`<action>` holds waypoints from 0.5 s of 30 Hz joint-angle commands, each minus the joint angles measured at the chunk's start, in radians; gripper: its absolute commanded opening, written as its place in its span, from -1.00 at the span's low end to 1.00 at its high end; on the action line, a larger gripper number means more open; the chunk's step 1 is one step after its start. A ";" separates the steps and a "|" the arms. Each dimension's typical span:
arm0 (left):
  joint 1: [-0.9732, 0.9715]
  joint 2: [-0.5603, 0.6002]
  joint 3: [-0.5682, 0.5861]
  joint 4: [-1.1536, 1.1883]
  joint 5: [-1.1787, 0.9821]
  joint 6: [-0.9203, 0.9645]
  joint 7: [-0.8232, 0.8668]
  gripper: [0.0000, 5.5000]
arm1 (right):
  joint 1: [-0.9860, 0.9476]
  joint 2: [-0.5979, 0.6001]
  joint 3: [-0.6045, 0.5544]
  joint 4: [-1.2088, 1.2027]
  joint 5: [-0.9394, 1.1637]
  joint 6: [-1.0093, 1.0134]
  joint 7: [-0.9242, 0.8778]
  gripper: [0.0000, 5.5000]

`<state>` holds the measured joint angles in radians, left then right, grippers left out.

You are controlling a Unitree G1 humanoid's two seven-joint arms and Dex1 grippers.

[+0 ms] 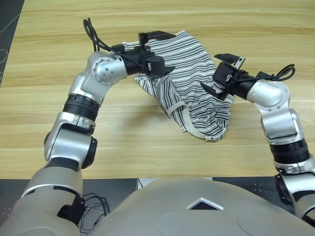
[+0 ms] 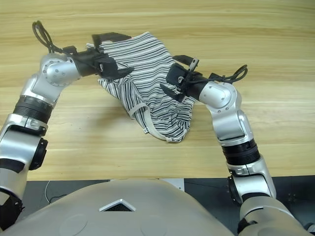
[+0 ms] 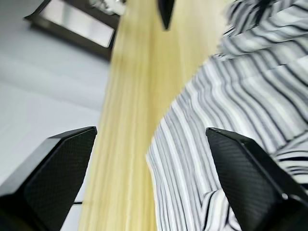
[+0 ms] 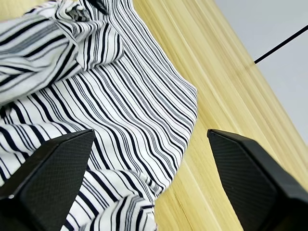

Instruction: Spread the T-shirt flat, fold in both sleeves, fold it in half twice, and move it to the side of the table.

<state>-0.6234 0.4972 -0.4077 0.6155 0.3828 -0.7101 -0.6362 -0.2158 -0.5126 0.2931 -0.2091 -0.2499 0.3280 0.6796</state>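
Note:
A black-and-white striped T-shirt (image 1: 192,93) lies crumpled in a heap on the wooden table (image 1: 44,113), its pale neckband (image 1: 189,129) turned toward the front edge. My left gripper (image 1: 158,53) hovers open over the heap's back left edge, and its wrist view has striped cloth (image 3: 250,96) under one finger and pale floor past the table's edge behind the other. My right gripper (image 1: 217,73) is open over the heap's right side. Between its fingers (image 4: 43,183) the shirt (image 4: 120,96) shows, with its edge lying on the wood. Neither gripper holds anything.
Bare wood surrounds the shirt on all sides, with wide room to the left and behind. The table's front edge (image 1: 123,177) runs close to my body. Dark floor (image 1: 7,29) shows past the table's left edge.

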 commanded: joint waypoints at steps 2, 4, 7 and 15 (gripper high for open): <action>-0.054 -0.009 -0.104 0.148 0.196 0.036 0.073 0.54 | 0.010 0.007 0.025 0.069 -0.005 -0.034 -0.012 0.57; -0.088 -0.047 -0.149 0.248 0.257 0.041 0.122 0.54 | 0.039 0.006 0.052 0.109 -0.007 -0.052 -0.003 0.57; -0.134 -0.091 -0.207 0.384 0.333 0.054 0.198 0.54 | 0.070 -0.013 0.097 0.143 -0.016 -0.079 0.025 0.57; -0.016 0.068 -0.316 0.361 0.379 -0.043 0.149 0.54 | -0.045 -0.089 0.204 0.537 -0.159 -0.229 0.014 0.57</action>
<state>-0.7945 0.4536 -0.6674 1.0215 0.7249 -0.7225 -0.3585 -0.2620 -0.5540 0.4452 0.1023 -0.2920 0.0892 0.7121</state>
